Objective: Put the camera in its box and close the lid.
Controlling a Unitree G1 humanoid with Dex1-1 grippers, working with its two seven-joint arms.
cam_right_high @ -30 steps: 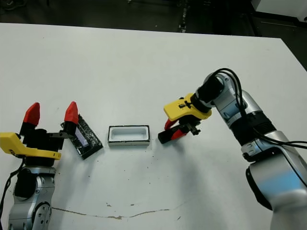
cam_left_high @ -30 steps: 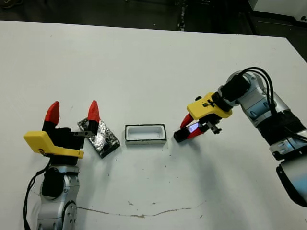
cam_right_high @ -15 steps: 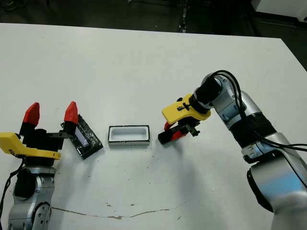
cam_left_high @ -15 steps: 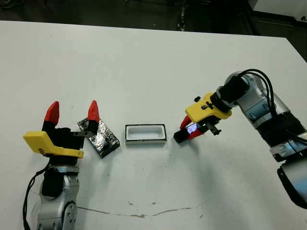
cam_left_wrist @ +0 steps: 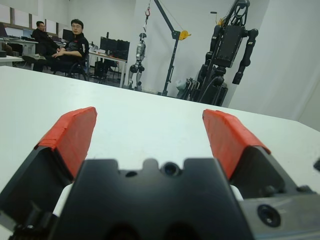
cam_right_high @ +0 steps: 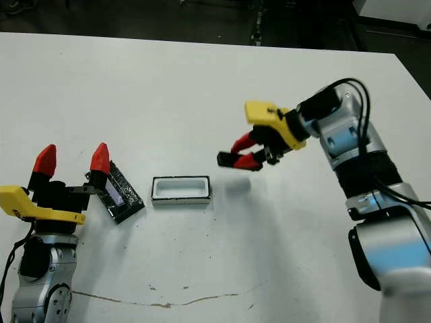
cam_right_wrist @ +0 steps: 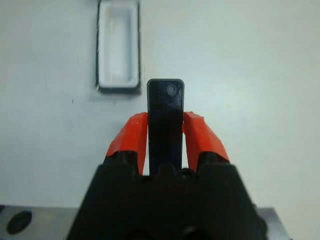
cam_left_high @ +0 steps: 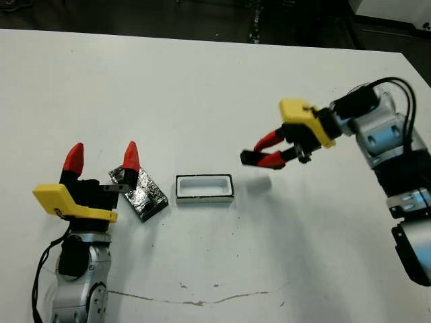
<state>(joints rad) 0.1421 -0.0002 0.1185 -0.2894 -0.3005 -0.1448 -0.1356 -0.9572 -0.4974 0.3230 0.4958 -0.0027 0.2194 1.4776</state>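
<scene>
Above the white table point(cam_left_high: 202, 87), right of the empty box point(cam_left_high: 205, 188), the right gripper point(cam_left_high: 259, 151) pinches the camera point(cam_right_wrist: 165, 115) clear of the surface, while the left gripper point(cam_left_high: 102, 156) gapes empty beside the lid point(cam_left_high: 143, 192).

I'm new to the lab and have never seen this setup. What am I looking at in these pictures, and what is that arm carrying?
A two-armed robot works at a white table. Two pictures come from cameras in its head, looking down; two come from its wrists, looking along its red fingers. The right gripper holds a small black camera above the table, clamped between its fingers. On the table lie an open white-lined box and its foil-faced lid. The left gripper is open, beside the lid.
</scene>
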